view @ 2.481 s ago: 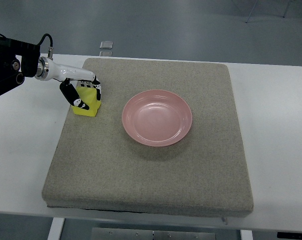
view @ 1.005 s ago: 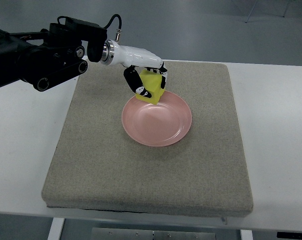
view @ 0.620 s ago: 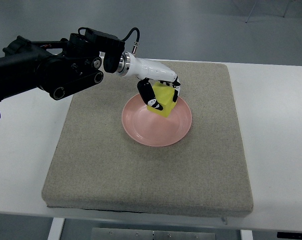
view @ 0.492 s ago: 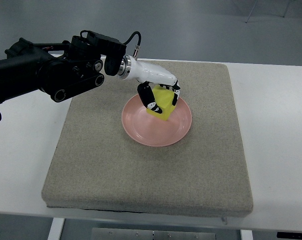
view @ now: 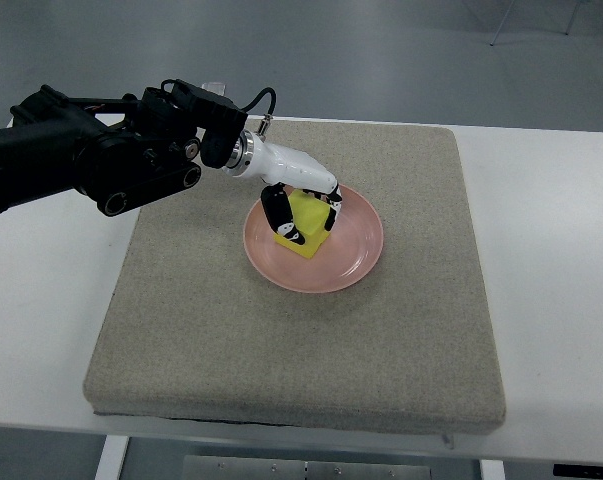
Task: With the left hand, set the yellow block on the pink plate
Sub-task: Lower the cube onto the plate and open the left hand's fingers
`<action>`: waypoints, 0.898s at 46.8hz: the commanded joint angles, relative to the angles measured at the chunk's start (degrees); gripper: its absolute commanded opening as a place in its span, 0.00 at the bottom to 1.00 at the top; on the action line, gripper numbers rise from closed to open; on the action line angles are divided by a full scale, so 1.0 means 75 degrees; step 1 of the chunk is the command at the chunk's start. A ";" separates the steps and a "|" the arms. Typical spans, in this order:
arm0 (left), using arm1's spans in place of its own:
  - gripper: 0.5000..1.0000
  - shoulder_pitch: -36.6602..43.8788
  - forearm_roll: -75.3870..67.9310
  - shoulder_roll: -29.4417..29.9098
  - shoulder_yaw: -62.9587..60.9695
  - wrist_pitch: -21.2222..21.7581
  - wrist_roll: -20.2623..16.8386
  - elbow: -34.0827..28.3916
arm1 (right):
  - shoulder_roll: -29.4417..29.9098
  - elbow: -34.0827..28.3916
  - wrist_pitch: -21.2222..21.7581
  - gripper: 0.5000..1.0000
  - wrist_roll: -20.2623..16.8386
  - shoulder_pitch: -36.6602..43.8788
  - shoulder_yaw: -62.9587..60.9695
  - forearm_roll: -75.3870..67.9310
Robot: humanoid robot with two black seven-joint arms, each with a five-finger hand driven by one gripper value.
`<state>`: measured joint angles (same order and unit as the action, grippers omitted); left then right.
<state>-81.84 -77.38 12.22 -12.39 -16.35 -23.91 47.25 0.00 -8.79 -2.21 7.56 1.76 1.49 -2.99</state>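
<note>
**Yellow block at the pink plate**

Yellow block [view: 304, 222] sits inside the pink plate [view: 356, 256], our left hand [view: 299, 205] curled round it, fingers clasping both sides. We see the plate resting on a grey felt mat [view: 281, 350] covering a white table [view: 561, 250], with grey floor [view: 381, 50] beyond.

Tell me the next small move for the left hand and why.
Probably open the fingers and let go. The left robot hand holds the yellow block low inside the pink plate, seemingly resting on its bottom, so release looks like what is left before lifting away.
</note>
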 commanded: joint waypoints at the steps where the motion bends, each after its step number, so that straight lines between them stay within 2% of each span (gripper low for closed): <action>1: 0.00 -0.0010 0.0005 0.0000 0.0000 0.0000 -0.0011 -0.0006 | 0.0000 0.0000 0.0002 0.85 0.0000 0.0000 0.0000 0.0000; 15: 0.00 0.0072 0.0028 0.0000 0.0000 0.0024 -0.0023 0.0040 | 0.0000 0.0000 0.0002 0.85 0.0000 0.0000 0.0000 0.0000; 20: 0.54 0.0072 0.0099 0.0011 0.0023 0.0024 -0.0023 0.0064 | 0.0000 0.0000 0.0002 0.85 0.0000 0.0000 0.0000 0.0000; 24: 0.78 0.0072 0.0157 0.0023 0.0093 0.0036 -0.0023 0.0064 | 0.0000 0.0000 0.0002 0.85 0.0000 0.0000 0.0000 0.0000; 29: 0.94 0.0060 0.0169 0.0058 0.0129 0.0024 -0.0081 0.0087 | 0.0000 0.0000 0.0002 0.85 0.0000 0.0000 0.0000 0.0000; 35: 0.98 0.0025 0.0193 0.0105 0.0140 0.0024 -0.0222 0.0192 | 0.0000 0.0000 0.0002 0.85 0.0000 0.0000 0.0000 0.0000; 42: 0.98 -0.0022 0.0193 0.0234 0.0187 0.0024 -0.0269 0.0368 | 0.0000 0.0000 0.0002 0.85 0.0000 0.0000 0.0000 0.0000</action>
<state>-81.74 -75.94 13.55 -11.31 -16.18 -25.89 49.31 0.00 -8.79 -2.19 7.56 1.76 1.49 -2.99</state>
